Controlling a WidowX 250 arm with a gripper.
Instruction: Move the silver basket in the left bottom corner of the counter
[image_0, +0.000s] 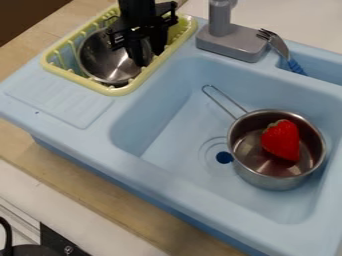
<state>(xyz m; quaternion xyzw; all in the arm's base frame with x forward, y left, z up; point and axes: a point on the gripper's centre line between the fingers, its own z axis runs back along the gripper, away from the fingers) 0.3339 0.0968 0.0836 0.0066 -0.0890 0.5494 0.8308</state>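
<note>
The sink (170, 127) is light blue, rack (120, 91) yellow, bowl (101, 59) silver, strawberry (282, 140) red.

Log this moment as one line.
bowl: in yellow rack | hand: at bowl's right side | grip: unclear | pot: in sink, strawberry inside | fork: beside faucet

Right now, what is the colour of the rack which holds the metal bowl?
The rack is pale yellow, as the camera view shows.
</note>
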